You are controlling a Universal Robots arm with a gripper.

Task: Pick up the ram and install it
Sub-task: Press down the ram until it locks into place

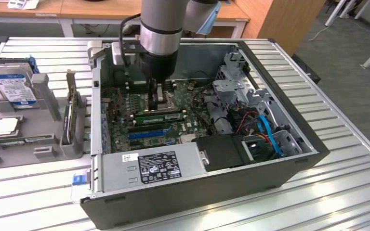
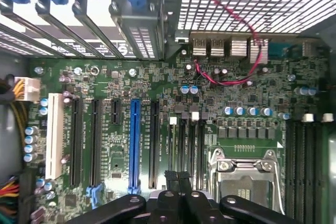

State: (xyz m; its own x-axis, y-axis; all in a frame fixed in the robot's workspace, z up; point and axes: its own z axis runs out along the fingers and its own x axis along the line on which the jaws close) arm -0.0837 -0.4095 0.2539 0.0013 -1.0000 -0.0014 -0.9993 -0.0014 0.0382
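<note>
The ram is sitting edge-up in a memory slot on the motherboard, lying left to right in the exterior view. It is resting between the processor socket on its far side and the long blue slot on its near side. Whether it is pushed fully home cannot be told.

The gripper is hanging inside the open computer case, just above the far edge of the ram and over the socket's left side. In the wrist view the gripper is showing its two dark fingers pressed together with nothing pinched between them, pointing down at the row of memory slots beside the socket. Whether the tips are touching the ram is not clear.

The power supply with its white label is lying along the near side of the case. Blue cables are curling at the exterior view's right.

To the left of the case, a grey holder is standing on the slatted table. It is carrying a hard drive upright, a taller card on edge, and another thin green strip lying flat.
</note>
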